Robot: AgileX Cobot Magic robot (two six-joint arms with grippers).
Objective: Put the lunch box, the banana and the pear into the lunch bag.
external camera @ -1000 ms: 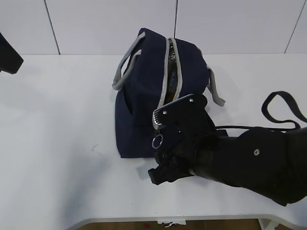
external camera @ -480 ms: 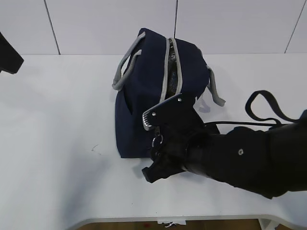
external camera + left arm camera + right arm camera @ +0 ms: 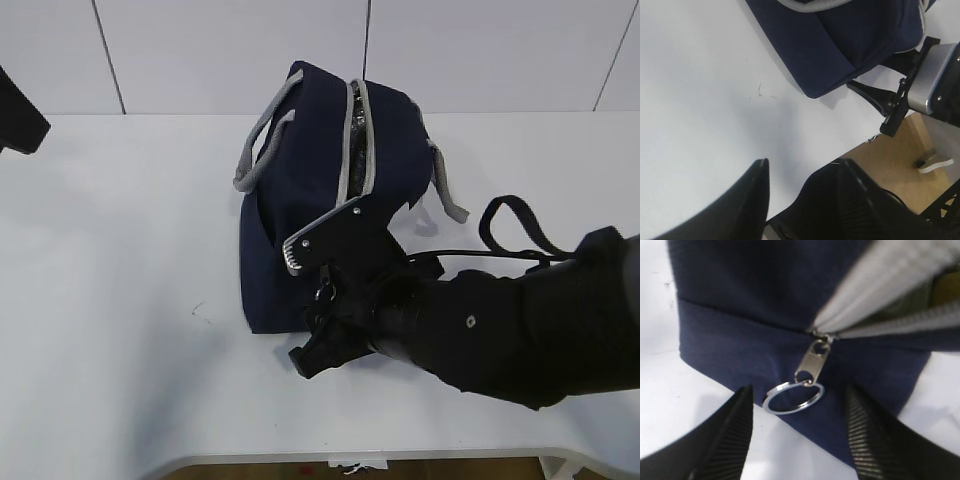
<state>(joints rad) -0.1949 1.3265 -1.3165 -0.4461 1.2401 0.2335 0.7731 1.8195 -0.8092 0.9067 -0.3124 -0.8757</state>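
While the right tool (image 3: 797,430) gapes, lunch bag (image 3: 790,300) fills its view.

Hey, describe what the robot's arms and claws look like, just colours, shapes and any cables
Both arms are black. The right arm is bulky and wrapped in matte black covering, with a silver-grey metal plate fixed by small screws near its claw and black cables looping behind. The right claw has two black fingers with ribbed inner pads. The left claw has smooth, tapered black fingers.
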